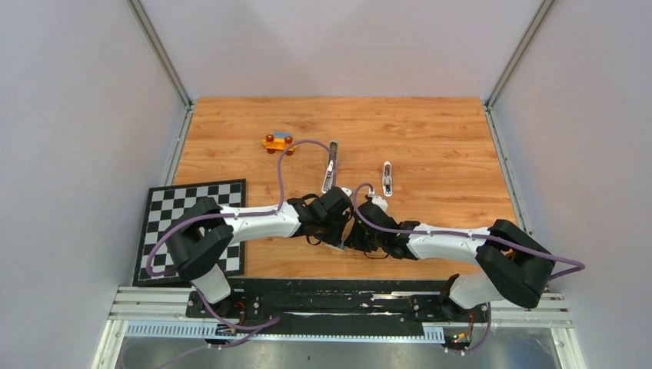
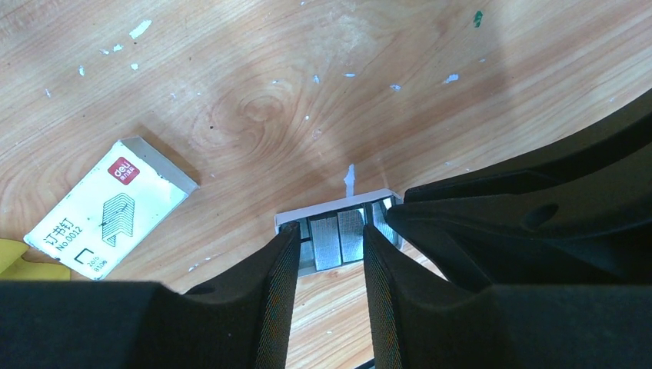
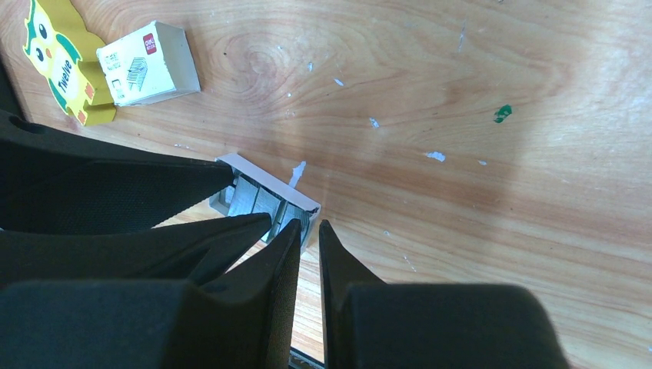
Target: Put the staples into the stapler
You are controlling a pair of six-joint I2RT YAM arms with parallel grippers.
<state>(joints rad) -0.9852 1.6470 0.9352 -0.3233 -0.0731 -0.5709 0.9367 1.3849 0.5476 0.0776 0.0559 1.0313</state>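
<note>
The left gripper [image 2: 330,234] was set partly open, its fingers [image 2: 277,277] straddling the staples [image 2: 338,240]. The right gripper [image 3: 309,227] was narrowed to a slit at the wall of the white tray [image 3: 265,178]; a pinch could not be told. Silver-grey ridged strips were laid side by side in that tray. Farther off, a white box [image 2: 108,207] was printed "deli", "NO.0012", and a yellow owl [image 3: 61,65] was lettered "Twelve".

light: bright, even | glare: pale sheen on table [image 3: 492,177] (right wrist view) | focus: sharp; left pincer [image 2: 330,238] near-black, soft-edged
</note>
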